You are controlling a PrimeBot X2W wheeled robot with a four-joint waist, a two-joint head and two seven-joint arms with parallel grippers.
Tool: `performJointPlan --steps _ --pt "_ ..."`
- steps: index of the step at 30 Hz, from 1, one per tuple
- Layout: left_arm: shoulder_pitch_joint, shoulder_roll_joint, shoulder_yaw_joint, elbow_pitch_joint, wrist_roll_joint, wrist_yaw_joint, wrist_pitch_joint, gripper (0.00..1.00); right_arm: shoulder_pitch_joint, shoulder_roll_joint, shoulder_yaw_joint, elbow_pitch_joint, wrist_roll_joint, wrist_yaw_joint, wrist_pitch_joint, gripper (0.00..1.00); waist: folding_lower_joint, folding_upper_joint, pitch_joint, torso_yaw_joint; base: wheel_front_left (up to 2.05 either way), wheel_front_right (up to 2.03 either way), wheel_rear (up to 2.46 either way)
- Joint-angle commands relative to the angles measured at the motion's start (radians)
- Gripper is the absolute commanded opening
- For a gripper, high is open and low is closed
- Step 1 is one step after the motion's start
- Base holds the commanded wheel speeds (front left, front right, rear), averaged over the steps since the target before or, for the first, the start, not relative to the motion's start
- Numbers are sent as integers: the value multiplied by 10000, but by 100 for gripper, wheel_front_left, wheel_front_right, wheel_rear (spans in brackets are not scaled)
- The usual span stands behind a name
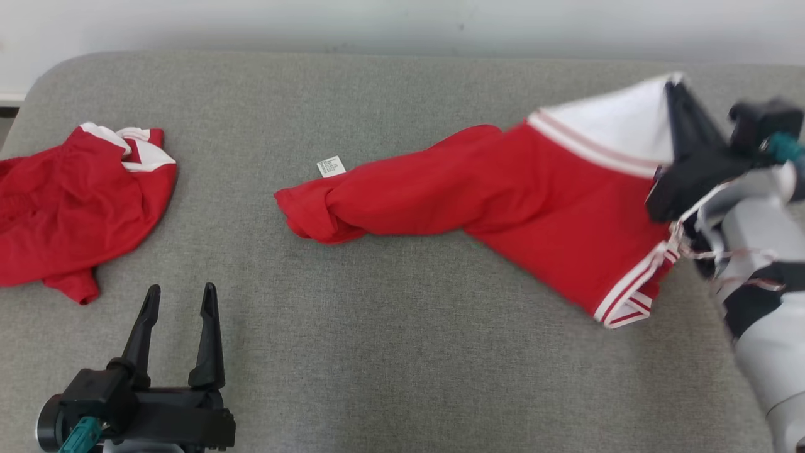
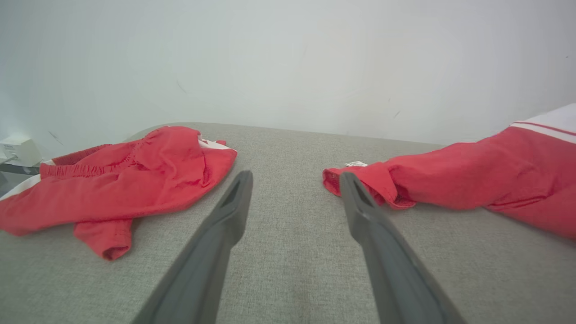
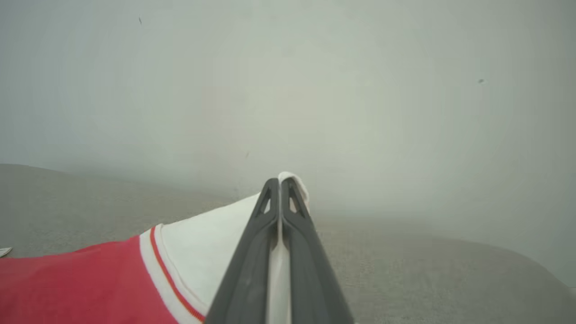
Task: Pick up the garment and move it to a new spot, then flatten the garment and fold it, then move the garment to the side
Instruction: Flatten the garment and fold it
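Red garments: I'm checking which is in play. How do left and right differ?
The right garment is stretched out, its white corner pinched in the shut right pincer; the left garment lies crumpled and untouched. The right garment shows more white than the left garment. Both are red with white trim.

Garment (image 1: 503,201) red, white panel, red-white striped trim; other garment (image 1: 69,207) red with white; upholstered surface (image 1: 390,352) grey weave; tag (image 1: 331,167) white.

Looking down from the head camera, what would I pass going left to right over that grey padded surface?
Crumpled red-and-white garment → long stretched red garment with white striped band → right gripper, its dark jaws shut on that garment's white corner.
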Motion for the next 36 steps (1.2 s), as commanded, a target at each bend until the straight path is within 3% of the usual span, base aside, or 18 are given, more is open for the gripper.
performJointPlan --steps 1,6,11,27,36 --pt "103 -13 28 -31 79 10 -9 100 -222 -160 84 -247 -171 -22 -47 0 0 -1 -107 -46 0 0 0" --pt "198 -17 75 -53 92 14 -9 100 -709 -399 447 -1037 -563 -22 -50 0 0 -1 -264 -70 0 0 0" --pt "468 -14 180 -24 97 19 -9 100 -36 -275 1035 -2241 -678 -22 -50 0 0 -1 -575 -170 0 0 0" --pt "978 -18 565 -93 71 30 -9 100 4911 -681 2813 -6724 -289 -22 -35 0 0 -1 -1182 -1212 0 0 0" --pt "831 -14 338 10 66 16 -9 100 7504 -592 3674 -7430 -397 -22 -35 0 0 -1 -1179 -1334 0 0 0"
